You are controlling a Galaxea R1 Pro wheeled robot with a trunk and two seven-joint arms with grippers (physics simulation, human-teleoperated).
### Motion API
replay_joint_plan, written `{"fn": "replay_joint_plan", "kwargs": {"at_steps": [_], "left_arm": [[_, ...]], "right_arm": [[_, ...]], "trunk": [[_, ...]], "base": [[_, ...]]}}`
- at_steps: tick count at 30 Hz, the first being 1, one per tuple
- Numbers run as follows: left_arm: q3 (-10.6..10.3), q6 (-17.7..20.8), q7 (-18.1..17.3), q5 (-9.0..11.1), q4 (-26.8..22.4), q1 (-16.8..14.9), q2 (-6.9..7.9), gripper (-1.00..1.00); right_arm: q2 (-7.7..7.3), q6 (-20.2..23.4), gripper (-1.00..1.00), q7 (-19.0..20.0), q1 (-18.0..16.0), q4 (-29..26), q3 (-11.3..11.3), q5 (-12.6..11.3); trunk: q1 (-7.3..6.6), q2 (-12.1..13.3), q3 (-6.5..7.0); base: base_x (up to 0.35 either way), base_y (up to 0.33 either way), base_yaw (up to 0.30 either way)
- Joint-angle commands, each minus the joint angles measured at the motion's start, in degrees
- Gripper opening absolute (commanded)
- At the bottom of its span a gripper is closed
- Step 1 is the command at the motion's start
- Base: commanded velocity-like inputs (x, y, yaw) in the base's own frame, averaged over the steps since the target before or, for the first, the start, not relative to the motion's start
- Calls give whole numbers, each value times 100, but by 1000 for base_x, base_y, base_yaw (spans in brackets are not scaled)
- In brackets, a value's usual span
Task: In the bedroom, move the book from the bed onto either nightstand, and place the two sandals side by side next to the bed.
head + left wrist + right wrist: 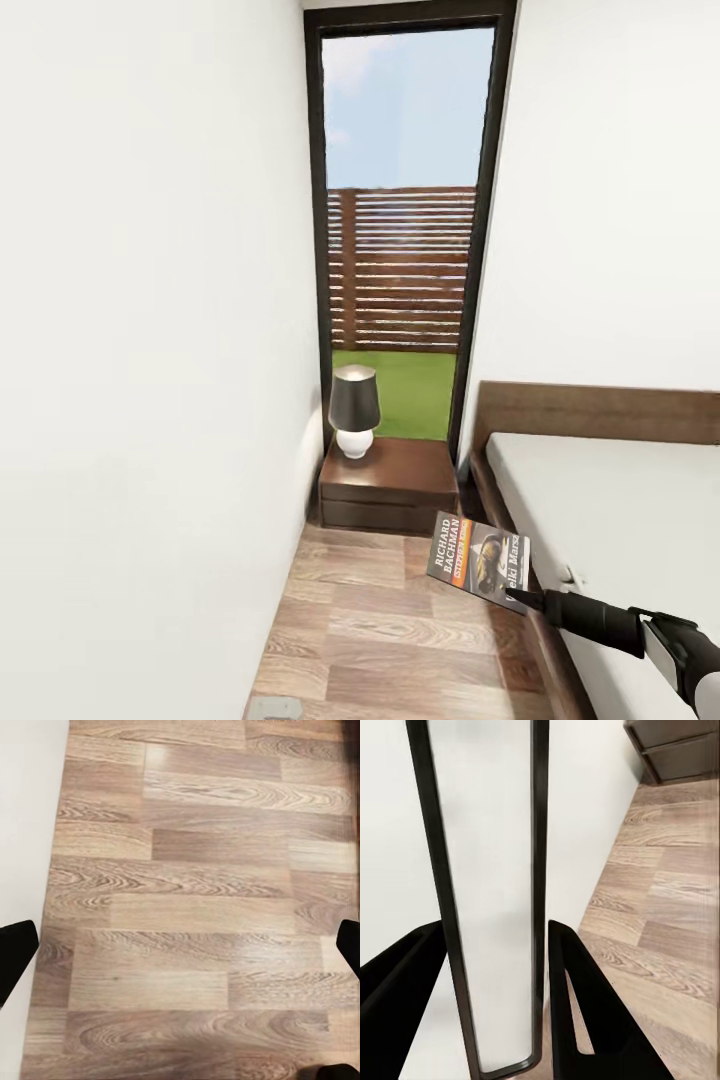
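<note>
While the right tool [522, 597] is gripping the book [480, 559] by its corner over the floor beside the bed [620, 500], it is needing a level carry to the nightstand [390, 480], clearing the lamp [354, 410]; left tool [180, 945] is hanging open.

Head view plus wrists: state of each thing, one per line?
Dark paperback book with orange band: held in the air over the wood floor, tilted.
Right gripper: shut on book.
Left gripper: open, nothing held.
Dark reddish-brown nightstand: drawers closed.
Black-shaded lamp: upright on nightstand.
</note>
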Motion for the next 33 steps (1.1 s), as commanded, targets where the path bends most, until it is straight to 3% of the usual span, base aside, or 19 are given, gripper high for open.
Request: {"fn": "replay_joint_plan", "kwargs": {"at_steps": [1, 21, 33], "left_arm": [[-41, -25, -9, 60, 9, -3, 1, 100], [-71, -34, -16, 60, 8, 1, 10, 100], [-71, -34, -17, 60, 13, 2, 14, 100]], "right_arm": [[3, 62, -100, 24, -3, -3, -55, 11], [3, 62, -100, 24, -3, -3, -55, 11], [3, 62, -100, 24, -3, -3, -55, 11]], "trunk": [[4, -3, 1], [4, -3, 10], [4, -3, 10]], "base": [[181, -53, -216], [85, -45, -59], [266, 93, -1]]}}
